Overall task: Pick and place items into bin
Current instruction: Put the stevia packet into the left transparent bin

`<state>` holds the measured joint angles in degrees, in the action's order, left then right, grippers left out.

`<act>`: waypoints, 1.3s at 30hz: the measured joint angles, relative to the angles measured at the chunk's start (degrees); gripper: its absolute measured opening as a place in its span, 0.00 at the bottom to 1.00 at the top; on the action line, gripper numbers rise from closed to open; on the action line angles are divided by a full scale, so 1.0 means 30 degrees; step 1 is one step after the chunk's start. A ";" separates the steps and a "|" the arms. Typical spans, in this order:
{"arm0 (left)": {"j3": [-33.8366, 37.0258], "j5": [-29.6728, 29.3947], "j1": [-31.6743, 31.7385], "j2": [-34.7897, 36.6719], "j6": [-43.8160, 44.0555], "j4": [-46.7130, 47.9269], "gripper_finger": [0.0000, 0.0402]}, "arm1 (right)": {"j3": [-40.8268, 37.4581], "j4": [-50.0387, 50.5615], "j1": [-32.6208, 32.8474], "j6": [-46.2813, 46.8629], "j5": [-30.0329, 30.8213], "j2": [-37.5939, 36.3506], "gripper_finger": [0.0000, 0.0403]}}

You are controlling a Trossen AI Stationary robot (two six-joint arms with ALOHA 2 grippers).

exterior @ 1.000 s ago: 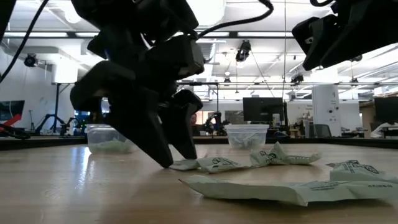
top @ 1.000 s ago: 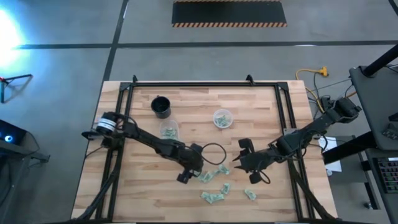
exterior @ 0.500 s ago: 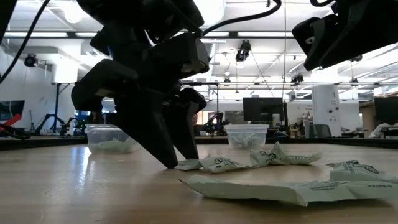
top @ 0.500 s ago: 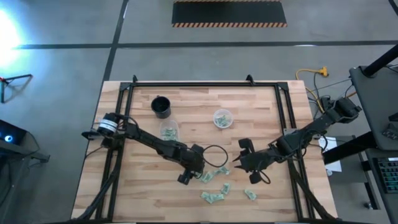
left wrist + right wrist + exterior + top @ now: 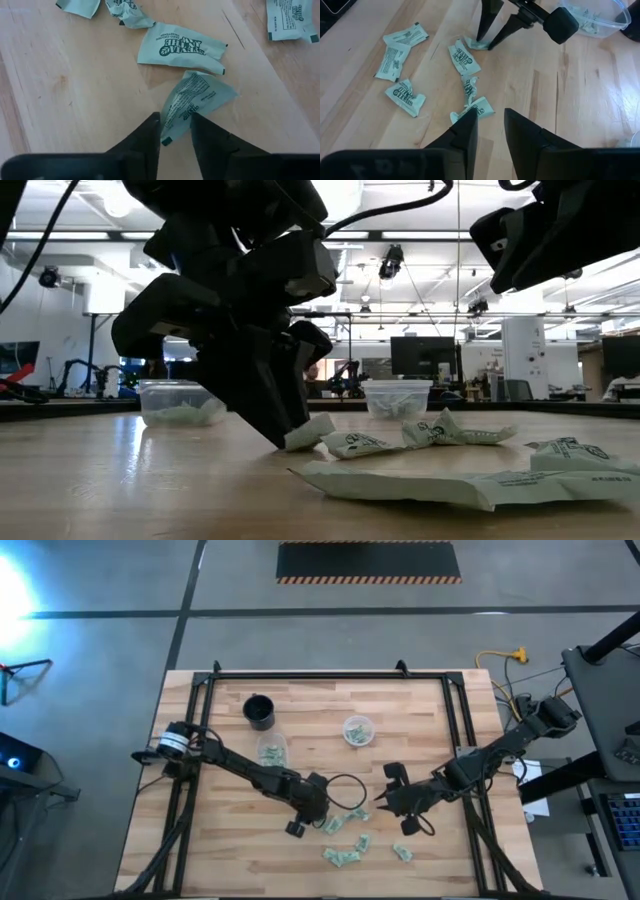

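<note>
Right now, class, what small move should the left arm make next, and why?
Probably lift straight up. The left pincer has pinched the corner of one packet against the table, so raising it clear of the neighbouring packet comes before carrying it to a clear cup.

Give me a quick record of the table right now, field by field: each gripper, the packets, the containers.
left gripper: shut on packet, at the table surface
right gripper: above the table, nothing between its fingers
loose packets: scattered between the two arms
clear cups: two, both holding packets
black cup: far left of the table, contents not visible
table: wooden
</note>
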<state>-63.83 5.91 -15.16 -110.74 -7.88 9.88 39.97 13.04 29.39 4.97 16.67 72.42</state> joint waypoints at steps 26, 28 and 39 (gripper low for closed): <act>0.0136 -0.3826 -0.0480 0.2089 -0.0005 0.2002 0.00 | -0.0153 0.0040 0.0000 0.0135 -0.0020 0.0000 0.19; 0.0109 -0.4650 -0.0623 0.2560 0.0000 0.2111 0.00 | -0.0206 0.0027 0.0000 0.0166 -0.0018 0.0000 0.19; 0.0182 -1.0656 -0.1093 0.5880 0.2671 0.7360 0.00 | -0.0379 0.0026 0.0000 0.0357 -0.0024 0.0000 0.19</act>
<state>-63.29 -26.06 -18.44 -93.10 0.13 31.96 38.83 13.11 29.39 6.04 16.60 72.42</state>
